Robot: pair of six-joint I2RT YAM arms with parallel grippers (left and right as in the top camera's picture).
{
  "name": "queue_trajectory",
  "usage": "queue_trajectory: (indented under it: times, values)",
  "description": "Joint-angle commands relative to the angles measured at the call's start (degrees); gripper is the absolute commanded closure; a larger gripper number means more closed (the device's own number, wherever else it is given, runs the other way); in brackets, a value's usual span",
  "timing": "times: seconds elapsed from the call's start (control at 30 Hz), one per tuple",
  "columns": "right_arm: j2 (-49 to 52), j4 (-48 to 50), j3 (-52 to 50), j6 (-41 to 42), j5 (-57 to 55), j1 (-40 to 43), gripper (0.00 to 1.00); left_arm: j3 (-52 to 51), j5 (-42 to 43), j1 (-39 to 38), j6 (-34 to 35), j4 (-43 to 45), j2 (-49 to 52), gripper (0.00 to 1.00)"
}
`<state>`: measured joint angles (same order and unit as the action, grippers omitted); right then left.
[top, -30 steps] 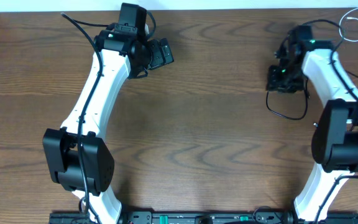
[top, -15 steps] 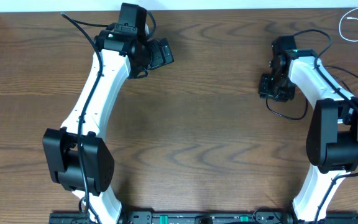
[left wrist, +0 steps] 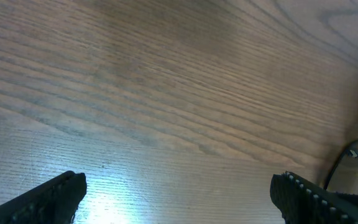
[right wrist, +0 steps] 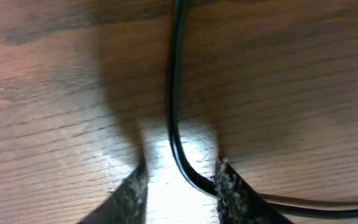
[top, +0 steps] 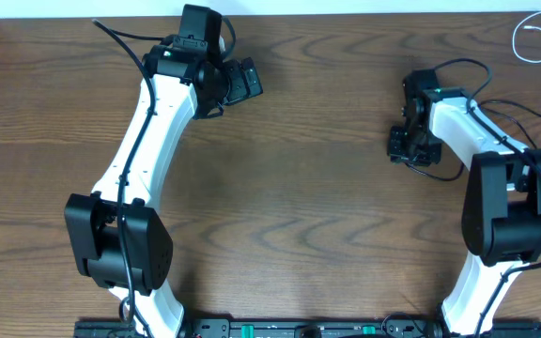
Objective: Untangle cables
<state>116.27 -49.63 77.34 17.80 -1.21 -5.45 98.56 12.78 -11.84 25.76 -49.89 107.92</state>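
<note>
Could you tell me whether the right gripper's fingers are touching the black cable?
Cannot tell. The right wrist view shows the black cable running between the fingers and meeting one's edge, but it may pass underneath.

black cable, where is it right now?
Right side of the table: the black cable runs between the fingers of the right gripper, per the right wrist view. The white cable sits apart, at the far-right corner overhead.
</note>
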Motion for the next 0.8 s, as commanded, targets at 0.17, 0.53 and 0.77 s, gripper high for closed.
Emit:
queue_trajectory:
  times: [0.17,0.53,0.77]
  values:
    - [1.1,3.9,-10.2,-3.5,-4.4,-0.3,0.87,-0.7,-0.4,0.0,0.5,-0.1,0.5,0.01]
    - [-3.0,-2.9,-11.6,5.9,-8.7,8.9,0.99,-0.7,-0.4,0.0,0.5,-0.2,0.5,0.01]
    - [-11.6,-4.7,-5.3,3.7,-8.7,22.1,0.99,-0.7,-0.4,0.0,0.5,-0.2,0.5,0.01]
